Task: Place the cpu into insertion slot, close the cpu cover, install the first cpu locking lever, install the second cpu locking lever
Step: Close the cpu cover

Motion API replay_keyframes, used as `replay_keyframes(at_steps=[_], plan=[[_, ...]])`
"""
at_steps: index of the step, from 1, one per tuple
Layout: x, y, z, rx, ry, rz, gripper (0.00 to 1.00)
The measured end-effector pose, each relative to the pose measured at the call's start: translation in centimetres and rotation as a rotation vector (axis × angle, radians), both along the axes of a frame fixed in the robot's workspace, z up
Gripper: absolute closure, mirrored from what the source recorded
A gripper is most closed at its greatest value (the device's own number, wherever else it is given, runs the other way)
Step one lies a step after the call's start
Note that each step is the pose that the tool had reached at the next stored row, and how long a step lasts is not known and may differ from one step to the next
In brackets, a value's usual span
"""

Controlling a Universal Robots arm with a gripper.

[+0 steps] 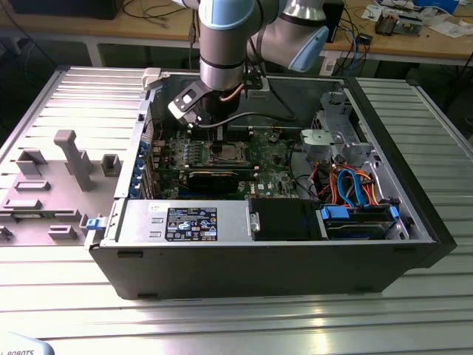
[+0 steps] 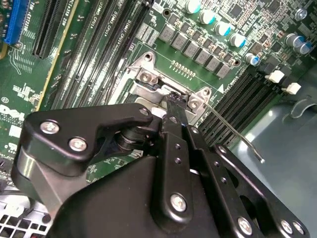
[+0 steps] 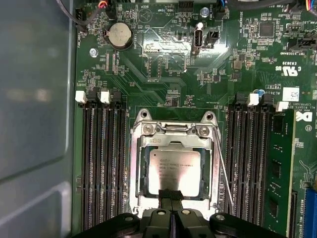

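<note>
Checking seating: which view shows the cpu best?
First wrist view: the cpu faces the camera squarely, with one edge behind the gripper. Second wrist view: the gripper stands in front of it. Exterior view: a tiny patch under the arm, too small to judge.

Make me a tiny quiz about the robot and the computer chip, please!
1. True or false: the cpu lies in the insertion slot.
2. Pick one. The gripper is closest to:
A the cpu cover
B a cup
C a book
3. Fill in: the circuit board around the slot is coloured ____.

Key: 1 true; 2 A; 3 green.
</note>
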State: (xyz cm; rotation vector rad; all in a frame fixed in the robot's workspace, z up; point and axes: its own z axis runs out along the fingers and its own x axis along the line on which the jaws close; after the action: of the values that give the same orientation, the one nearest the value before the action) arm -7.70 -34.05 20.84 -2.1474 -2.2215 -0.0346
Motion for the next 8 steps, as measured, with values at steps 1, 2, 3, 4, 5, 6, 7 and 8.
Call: replay_keyframes(at_steps=[1, 2, 3, 4, 5, 6, 7, 8], plan=[[-0.01, 0.00, -0.09, -0.0001, 0.0000, 0.000, 0.89], [-0.01, 0.00, -0.14, -0.0001, 0.0000, 0.000, 0.89], [-0.01, 0.00, -0.19, 0.0000, 0.0000, 0.000, 0.89], [-0.01, 0.00, -0.19, -0.0001, 0.0001, 0.000, 0.89], [-0.01, 0.00, -0.19, -0.0002, 0.0001, 0.000, 0.89], [-0.01, 0.00, -0.20, -0.0001, 0.0001, 0.000, 0.89], [-0.01, 0.01, -0.07, 0.0002, -0.0001, 0.000, 0.89], [-0.01, 0.00, 0.33, 0.0000, 0.0000, 0.000, 0.89]])
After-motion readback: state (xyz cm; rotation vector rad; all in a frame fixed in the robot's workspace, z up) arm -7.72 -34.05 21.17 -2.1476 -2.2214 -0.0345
